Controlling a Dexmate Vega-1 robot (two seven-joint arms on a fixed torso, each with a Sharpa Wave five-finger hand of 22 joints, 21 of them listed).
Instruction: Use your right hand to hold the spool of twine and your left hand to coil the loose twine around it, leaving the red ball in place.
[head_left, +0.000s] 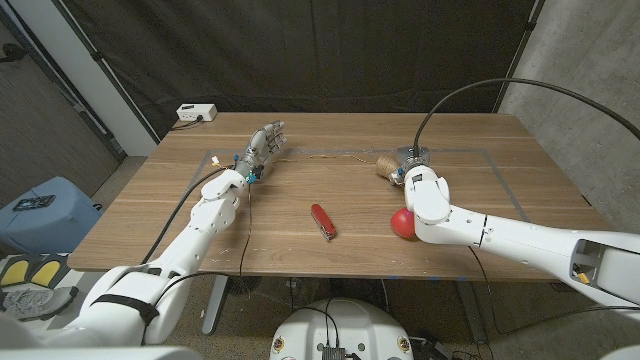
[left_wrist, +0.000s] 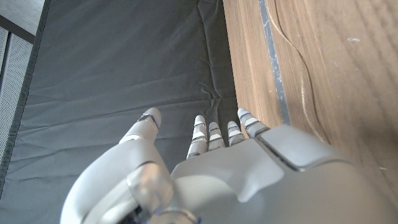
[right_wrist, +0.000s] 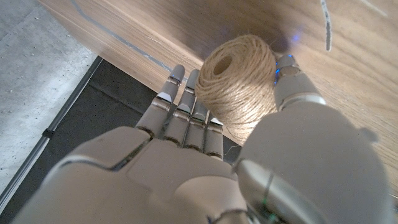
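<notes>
The spool of twine (head_left: 388, 166) lies on the far right part of the table, and my right hand (head_left: 416, 172) grips it. In the right wrist view the spool (right_wrist: 239, 81) sits between the fingers (right_wrist: 180, 109) and the thumb of my right hand (right_wrist: 217, 168). A loose strand of twine (head_left: 325, 156) runs left from the spool along the table; the strand (left_wrist: 300, 59) also shows beside my left hand (left_wrist: 249, 174). My left hand (head_left: 262, 148) is at the far left with its fingers apart, holding nothing. The red ball (head_left: 402, 222) sits against my right wrist.
A red pocket knife (head_left: 323, 220) lies in the middle of the table (head_left: 500, 180). A white box (head_left: 195, 113) sits on the table near the far left corner. Grey tape lines (left_wrist: 273, 62) mark a rectangle on the wood. A blue bin (head_left: 45, 210) stands on the floor at left.
</notes>
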